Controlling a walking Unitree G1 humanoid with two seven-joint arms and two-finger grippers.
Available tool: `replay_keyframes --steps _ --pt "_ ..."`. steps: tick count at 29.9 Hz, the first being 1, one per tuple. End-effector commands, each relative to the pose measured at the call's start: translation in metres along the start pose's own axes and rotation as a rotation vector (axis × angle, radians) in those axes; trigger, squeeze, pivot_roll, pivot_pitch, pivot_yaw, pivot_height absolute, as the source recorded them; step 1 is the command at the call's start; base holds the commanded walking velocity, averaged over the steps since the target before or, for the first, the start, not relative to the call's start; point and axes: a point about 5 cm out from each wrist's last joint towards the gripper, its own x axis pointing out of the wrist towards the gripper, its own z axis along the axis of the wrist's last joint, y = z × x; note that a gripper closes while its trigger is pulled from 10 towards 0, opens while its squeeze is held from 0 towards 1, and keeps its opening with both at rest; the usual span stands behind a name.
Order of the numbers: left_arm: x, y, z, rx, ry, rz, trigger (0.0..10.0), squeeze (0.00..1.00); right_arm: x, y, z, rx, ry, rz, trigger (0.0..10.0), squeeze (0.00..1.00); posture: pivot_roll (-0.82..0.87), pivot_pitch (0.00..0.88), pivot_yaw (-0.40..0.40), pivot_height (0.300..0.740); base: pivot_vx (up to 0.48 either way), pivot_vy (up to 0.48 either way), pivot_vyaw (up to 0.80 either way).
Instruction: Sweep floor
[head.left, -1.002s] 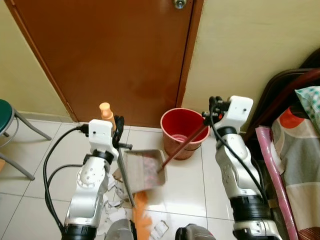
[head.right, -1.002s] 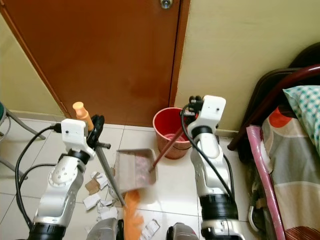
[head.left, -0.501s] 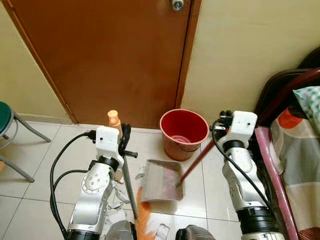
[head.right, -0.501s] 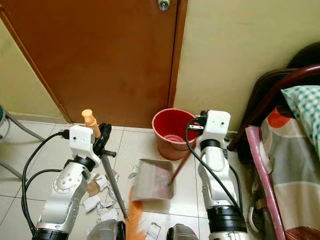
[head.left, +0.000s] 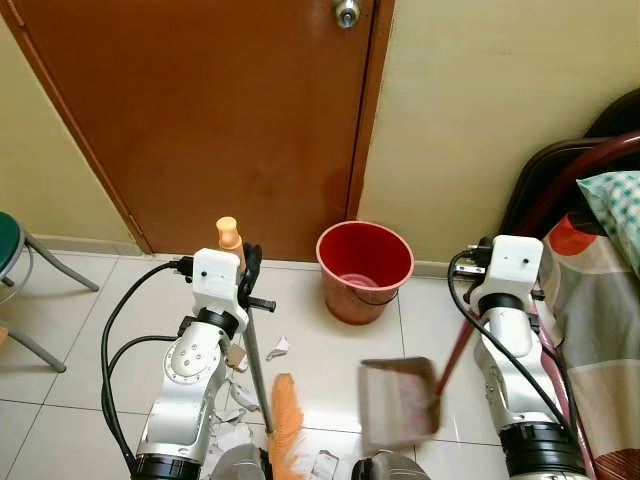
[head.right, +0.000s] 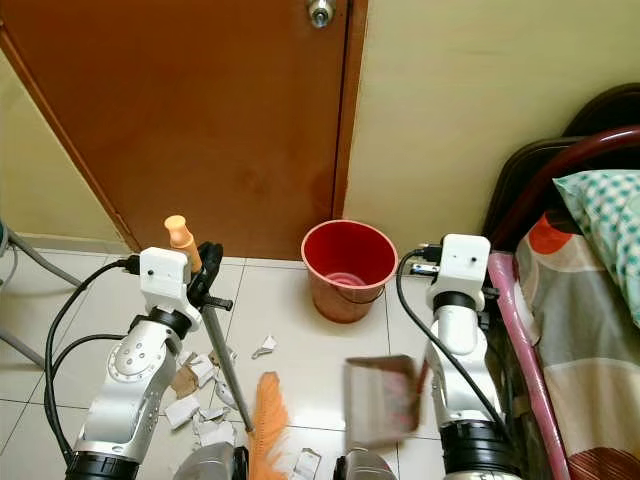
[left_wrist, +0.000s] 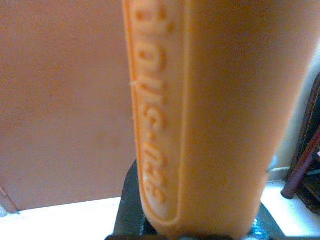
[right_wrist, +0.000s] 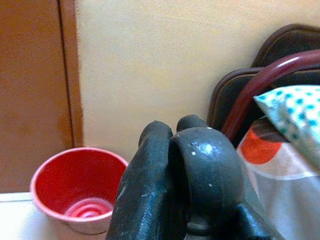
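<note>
The left gripper (head.left: 243, 272) was pinched tight on the broom (head.left: 283, 425), left of the bucket (head.left: 364, 270). The right gripper (head.left: 474, 268) was squeezed on the dustpan (head.left: 398, 403) handle, and the pan hung near the bucket, toward the robot. Paper scraps (head.left: 236, 398) lay by the broom. To do it well, I think the pan should sit flat on the floor next to the scraps, and the broom should push them in slowly.
</note>
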Motion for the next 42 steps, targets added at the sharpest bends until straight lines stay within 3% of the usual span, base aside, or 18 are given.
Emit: replay_keyframes --steps 1,8,33,42 --pt "0.004 -0.002 0.008 0.017 -0.049 -0.008 10.0 0.00 0.003 0.002 0.005 0.003 -0.027 0.002 10.0 0.00 -0.05 0.000 -0.007 0.740 0.000 0.000 0.00" --pt "0.004 -0.004 0.009 0.015 -0.052 -0.015 10.0 0.00 0.003 0.005 0.001 0.020 -0.010 0.010 10.0 0.00 -0.05 0.001 -0.005 0.740 0.000 0.000 0.00" --pt "0.009 -0.003 0.009 0.012 -0.054 -0.015 10.0 0.00 0.015 0.012 0.010 0.028 -0.031 0.031 10.0 0.00 -0.04 0.003 -0.012 0.740 -0.248 0.000 0.00" --pt "0.009 0.000 0.016 0.026 -0.069 -0.013 10.0 0.00 0.019 0.011 0.019 0.009 -0.069 0.014 10.0 0.00 -0.07 0.058 -0.007 0.740 -0.110 0.000 0.00"
